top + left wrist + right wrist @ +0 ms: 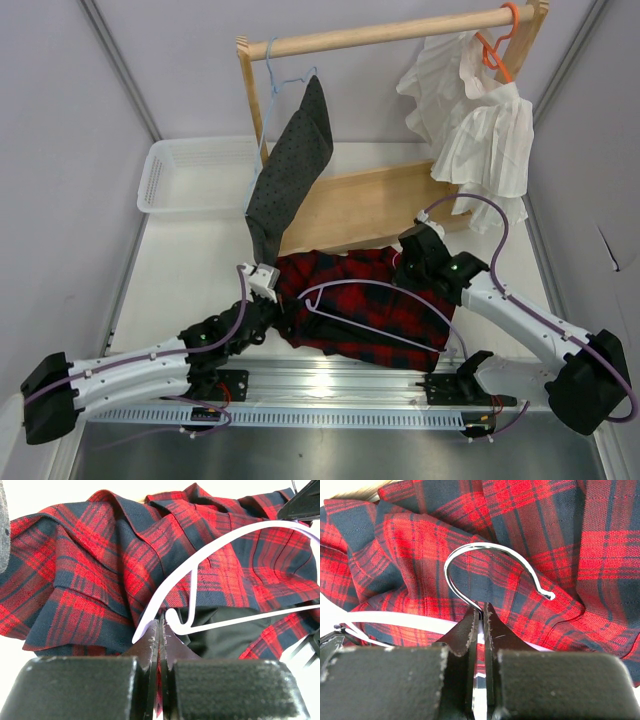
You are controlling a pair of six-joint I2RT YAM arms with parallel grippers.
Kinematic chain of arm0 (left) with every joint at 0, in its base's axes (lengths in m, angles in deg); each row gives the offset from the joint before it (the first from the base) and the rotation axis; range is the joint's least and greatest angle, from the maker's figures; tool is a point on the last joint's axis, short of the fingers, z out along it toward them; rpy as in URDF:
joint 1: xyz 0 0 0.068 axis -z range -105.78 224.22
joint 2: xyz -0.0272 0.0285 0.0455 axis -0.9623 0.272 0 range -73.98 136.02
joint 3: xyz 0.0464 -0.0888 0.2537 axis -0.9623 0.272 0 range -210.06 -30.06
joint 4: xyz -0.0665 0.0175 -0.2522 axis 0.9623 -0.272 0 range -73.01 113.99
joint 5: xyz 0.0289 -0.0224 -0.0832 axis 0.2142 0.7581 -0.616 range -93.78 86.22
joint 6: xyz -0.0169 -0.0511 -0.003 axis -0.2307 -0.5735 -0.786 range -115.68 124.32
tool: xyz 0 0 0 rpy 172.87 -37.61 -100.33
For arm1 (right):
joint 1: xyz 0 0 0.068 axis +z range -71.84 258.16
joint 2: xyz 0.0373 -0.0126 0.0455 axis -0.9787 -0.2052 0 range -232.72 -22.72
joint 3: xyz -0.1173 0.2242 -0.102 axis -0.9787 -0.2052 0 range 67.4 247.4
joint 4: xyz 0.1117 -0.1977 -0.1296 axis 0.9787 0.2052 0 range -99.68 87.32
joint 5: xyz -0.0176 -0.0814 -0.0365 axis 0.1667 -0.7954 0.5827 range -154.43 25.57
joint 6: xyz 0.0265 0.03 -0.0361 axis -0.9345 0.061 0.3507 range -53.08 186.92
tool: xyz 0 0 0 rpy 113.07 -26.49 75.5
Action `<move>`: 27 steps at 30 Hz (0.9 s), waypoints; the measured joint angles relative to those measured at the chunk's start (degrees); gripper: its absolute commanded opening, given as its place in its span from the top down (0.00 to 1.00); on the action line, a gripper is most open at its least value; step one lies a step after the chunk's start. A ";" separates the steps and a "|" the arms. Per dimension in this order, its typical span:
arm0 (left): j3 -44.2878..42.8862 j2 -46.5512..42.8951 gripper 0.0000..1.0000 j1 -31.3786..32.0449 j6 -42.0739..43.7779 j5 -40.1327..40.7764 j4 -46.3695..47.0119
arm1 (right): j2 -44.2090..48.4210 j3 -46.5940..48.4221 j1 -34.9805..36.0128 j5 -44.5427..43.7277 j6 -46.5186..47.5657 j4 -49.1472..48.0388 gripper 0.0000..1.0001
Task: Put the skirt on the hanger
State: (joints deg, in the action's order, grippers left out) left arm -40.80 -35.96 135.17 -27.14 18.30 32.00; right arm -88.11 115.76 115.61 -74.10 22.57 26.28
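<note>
Near: left gripper (160,630), jaws pressed together at the shoulder tip of the hanger (192,562), skirt's 9 o'clock edge; actual pinch unclear. The right gripper (481,612) is clamped on the hook neck at 2 o'clock. Hanger is held above the skirt (350,300), mid-table (200,270). Wooden rack (390,35) stands at 12 o'clock.

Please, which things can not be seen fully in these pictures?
- Opening of the skirt: all views, hidden by its own folds.
- Far end of the hanger: left wrist view, cut off by the right edge.
- Whether the left gripper also pinches cloth: left wrist view, its fingers hide it.
- Arms of the hanger: right wrist view, mostly behind the right gripper.
- Right post of the rack: top view, cut by the top edge.
</note>
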 measured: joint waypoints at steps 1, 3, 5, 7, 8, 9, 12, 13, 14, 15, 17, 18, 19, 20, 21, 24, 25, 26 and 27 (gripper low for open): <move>0.00 0.22 1.00 0.00 0.04 0.00 0.02 | -0.02 0.00 0.02 -0.02 0.02 0.00 1.00; 0.00 0.63 1.00 0.00 0.07 -0.02 0.04 | -0.13 0.00 0.28 -0.15 0.02 -0.02 1.00; 0.00 0.87 1.00 0.00 0.09 -0.02 0.02 | -0.55 0.00 0.57 -0.35 0.00 -0.11 1.00; 0.00 0.98 1.00 0.00 0.13 -0.02 0.04 | -0.92 0.00 0.79 -0.48 -0.02 -0.26 1.00; 0.00 0.98 1.00 0.00 0.20 -0.02 0.04 | -1.07 0.00 0.94 -0.55 -0.07 -0.31 1.00; 0.00 0.98 1.00 0.00 0.31 -0.04 0.04 | -1.18 0.02 1.09 -0.57 -0.07 -0.33 1.00; 0.00 1.11 1.00 0.00 0.52 -0.04 0.11 | -1.57 0.02 1.42 -0.61 -0.17 -0.50 1.00; 0.00 1.25 1.00 0.00 0.52 -0.04 0.22 | -1.66 0.00 1.51 -0.63 -0.20 -0.52 1.00; 0.00 1.40 1.00 0.00 0.55 -0.09 0.37 | -1.75 0.00 1.51 -0.63 -0.20 -0.59 1.00; 0.00 1.53 1.00 0.00 0.55 -0.09 0.42 | -1.79 0.00 1.55 -0.63 -0.20 -0.66 1.00; 0.00 1.79 1.00 0.00 0.55 -0.33 0.44 | -1.86 0.00 1.60 -0.61 -0.20 -0.70 1.00; 0.00 1.99 1.00 0.00 0.55 -0.48 0.46 | -1.90 0.02 1.62 -0.61 -0.22 -0.72 1.00; 0.00 2.16 1.00 0.00 0.55 -0.63 0.48 | -1.95 0.00 1.62 -0.61 -0.20 -0.76 1.00; 0.00 2.34 1.00 0.00 0.55 -0.92 0.46 | -2.05 0.00 1.62 -0.61 -0.22 -0.83 1.00; 0.00 2.54 1.00 0.00 0.55 -1.31 0.48 | -2.23 0.00 1.62 -0.59 -0.22 -0.94 1.00; 0.00 3.17 1.00 0.00 0.57 -1.79 0.50 | -2.75 0.00 1.68 -0.57 -0.22 -1.14 1.00; 0.00 3.30 1.00 0.00 0.59 -1.88 0.52 | -2.91 0.02 1.73 -0.57 -0.22 -1.14 1.00; 0.00 3.37 1.00 0.00 0.61 -1.95 0.50 | -3.06 0.02 1.79 -0.57 -0.22 -1.18 1.00; 0.00 3.34 1.00 0.00 0.63 -1.99 0.52 | -3.23 0.02 1.81 -0.57 -0.22 -1.22 1.00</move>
State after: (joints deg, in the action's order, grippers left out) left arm -40.80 -32.61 135.17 -26.51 16.31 32.52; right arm -91.34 115.78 117.43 -74.67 22.35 25.06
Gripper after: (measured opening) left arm 0.004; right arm 0.036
